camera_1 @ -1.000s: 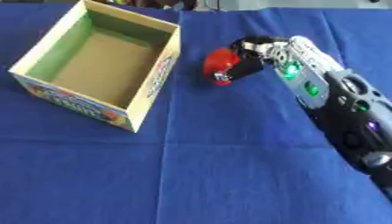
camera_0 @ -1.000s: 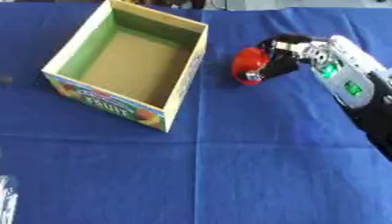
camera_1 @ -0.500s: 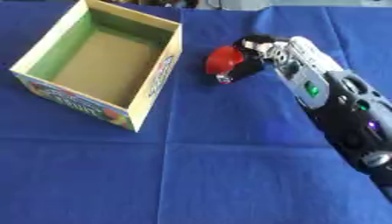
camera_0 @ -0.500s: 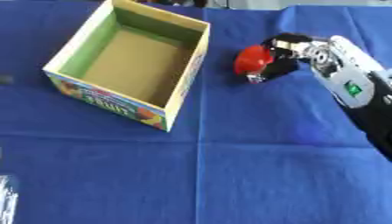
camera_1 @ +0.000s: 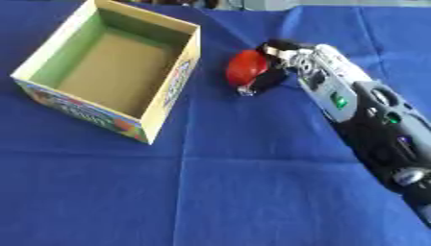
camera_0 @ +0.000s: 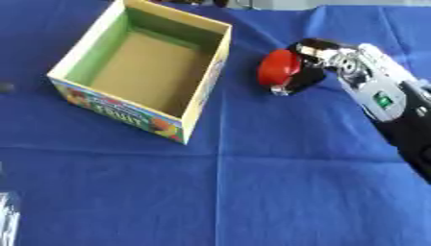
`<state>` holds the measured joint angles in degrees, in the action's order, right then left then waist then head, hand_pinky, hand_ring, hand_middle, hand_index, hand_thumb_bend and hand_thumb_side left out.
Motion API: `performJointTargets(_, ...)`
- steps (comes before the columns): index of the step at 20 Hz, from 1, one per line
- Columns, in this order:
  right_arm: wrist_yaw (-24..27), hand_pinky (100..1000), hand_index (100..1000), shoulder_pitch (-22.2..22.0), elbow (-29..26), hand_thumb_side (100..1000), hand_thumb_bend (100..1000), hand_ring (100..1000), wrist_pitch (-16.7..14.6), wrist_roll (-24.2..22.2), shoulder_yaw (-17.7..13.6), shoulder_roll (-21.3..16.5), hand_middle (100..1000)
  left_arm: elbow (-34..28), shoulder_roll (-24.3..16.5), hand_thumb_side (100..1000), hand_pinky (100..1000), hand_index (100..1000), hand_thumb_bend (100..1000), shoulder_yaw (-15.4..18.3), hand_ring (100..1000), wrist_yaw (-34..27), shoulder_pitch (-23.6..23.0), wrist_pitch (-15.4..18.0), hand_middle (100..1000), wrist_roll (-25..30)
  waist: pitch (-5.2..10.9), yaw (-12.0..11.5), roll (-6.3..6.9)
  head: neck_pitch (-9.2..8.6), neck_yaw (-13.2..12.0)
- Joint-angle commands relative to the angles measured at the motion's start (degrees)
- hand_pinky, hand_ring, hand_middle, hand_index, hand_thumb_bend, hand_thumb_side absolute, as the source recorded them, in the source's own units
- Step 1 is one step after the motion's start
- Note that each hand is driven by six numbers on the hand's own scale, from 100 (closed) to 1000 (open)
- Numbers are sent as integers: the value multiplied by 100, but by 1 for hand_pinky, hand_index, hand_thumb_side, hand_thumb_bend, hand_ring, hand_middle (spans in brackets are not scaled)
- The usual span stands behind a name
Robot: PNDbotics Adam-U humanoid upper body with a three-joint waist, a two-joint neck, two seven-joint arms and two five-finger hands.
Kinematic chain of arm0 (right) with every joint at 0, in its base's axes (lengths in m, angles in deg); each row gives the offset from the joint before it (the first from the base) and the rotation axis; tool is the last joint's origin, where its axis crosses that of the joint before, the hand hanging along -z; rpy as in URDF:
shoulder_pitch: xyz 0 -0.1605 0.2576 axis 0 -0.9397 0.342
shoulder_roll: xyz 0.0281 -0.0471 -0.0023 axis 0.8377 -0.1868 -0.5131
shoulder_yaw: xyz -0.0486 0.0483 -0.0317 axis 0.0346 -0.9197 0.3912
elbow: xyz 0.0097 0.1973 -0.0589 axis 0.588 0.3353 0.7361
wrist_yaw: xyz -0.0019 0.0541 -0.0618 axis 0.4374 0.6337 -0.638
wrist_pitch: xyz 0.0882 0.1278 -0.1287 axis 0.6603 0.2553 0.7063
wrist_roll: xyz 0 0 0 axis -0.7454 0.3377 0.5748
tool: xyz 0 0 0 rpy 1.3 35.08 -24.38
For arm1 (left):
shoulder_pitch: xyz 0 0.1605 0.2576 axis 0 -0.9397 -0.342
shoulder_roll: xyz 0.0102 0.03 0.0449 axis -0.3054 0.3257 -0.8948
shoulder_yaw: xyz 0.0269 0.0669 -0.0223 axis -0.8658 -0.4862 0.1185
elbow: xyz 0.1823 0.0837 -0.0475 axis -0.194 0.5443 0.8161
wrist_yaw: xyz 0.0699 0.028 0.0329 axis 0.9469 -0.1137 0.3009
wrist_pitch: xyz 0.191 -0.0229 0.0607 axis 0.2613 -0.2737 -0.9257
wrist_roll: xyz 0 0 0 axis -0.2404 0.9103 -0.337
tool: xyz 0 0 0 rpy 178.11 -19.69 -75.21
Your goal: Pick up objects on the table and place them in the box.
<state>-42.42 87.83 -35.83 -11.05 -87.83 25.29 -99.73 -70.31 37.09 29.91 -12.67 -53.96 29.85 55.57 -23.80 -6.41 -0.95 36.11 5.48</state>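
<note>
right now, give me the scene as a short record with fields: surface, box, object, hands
surface: table under a blue cloth
box: open cardboard box, printed outer wall, nothing seen inside, at the left
object: red round object, right of the box and apart from it
right hand: right hand with fingers curled round the red object
left hand: not in view
placement: red object not yet in the box

The robot's right hand (camera_0: 305, 72) curls its fingers round a red round object (camera_0: 277, 67) just right of the open cardboard box (camera_0: 202, 103) — its printed side facing forward — on a blue-clothed table (camera_0: 252, 192).
</note>
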Motion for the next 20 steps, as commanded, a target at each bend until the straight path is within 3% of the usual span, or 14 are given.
performJointTargets(1,-64,431,644,-1,28,430,237,431,-7,172,40,-90,453,-107,-32,902,566,629,100,0,923,-3,59,-23,834,7,91,1,15,-47,-3)
performJointTargets(5,-13,423,633,-23,-77,423,100,428,1,333,32,-158,453,-107,-37,902,567,629,100,0,923,-2,57,-32,834,9,101,14,18,-47,-15)
performJointTargets(20,445,436,625,121,-1046,414,100,435,360,275,-157,-630,450,-107,-65,902,567,630,100,-6,922,21,45,-60,833,21,207,63,-8,21,-68)
